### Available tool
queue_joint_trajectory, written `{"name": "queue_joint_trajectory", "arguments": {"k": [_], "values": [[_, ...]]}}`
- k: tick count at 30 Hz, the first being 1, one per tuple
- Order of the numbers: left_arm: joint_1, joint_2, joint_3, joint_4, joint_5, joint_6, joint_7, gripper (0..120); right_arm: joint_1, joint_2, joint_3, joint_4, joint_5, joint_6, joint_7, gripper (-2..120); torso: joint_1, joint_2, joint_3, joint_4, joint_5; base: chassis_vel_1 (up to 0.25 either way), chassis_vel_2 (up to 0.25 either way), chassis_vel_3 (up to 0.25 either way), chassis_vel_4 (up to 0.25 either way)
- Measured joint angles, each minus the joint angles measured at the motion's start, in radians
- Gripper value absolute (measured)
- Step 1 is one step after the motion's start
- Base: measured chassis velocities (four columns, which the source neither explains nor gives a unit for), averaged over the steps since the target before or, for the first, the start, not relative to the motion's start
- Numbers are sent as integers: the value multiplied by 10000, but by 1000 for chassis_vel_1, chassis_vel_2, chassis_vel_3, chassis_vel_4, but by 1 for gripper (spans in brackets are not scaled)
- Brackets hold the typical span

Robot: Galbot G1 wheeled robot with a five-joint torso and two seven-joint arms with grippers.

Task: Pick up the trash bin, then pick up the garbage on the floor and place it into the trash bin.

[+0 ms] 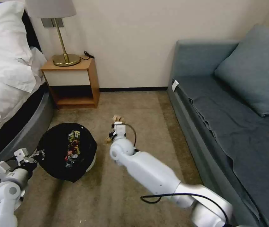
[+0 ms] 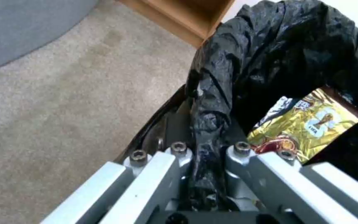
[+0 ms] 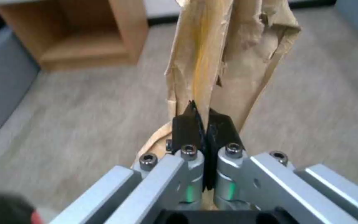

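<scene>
Your right gripper (image 3: pixel 206 124) has its jaws pinched on the tan scrap (image 3: pixel 224 59), light and floppy, right of the trash bin (image 1: pixel 66 151); your left gripper (image 2: pixel 206 155) clamps the bin's bagged rim.

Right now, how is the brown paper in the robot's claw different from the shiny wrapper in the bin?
The tan scrap is plain, dull, torn paper; the gold wrapper is glossy foil with printing. The scrap is pinched upright in the right gripper above the carpet; the wrapper lies loose inside the trash bin, whose bag the left gripper clamps. Both are crumpled litter.
</scene>
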Motion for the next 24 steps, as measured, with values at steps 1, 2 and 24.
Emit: {"name": "queue_joint_trajectory", "arguments": {"k": [1, 2, 24], "values": [[-9, 0, 4, 0, 36, 1, 0, 4, 15, -113, 39, 119, -210, 155, -45, 0, 0, 0, 0, 2, 0, 0, 0, 0, 0], [-13, 12, 4, 18, 70, 1, 1, 4, 28, -167, 94, 219, -368, 309, -98, 0, 0, 0, 0, 4, 1, 0, 0, 0, 0], [-750, 831, 743, 1141, -38, -313, 839, 4, 2557, -1852, -1238, 3722, 1815, 529, -3055, 0, 0, -1, 0, 6, 1, 0, 0, 0, 0]]}}
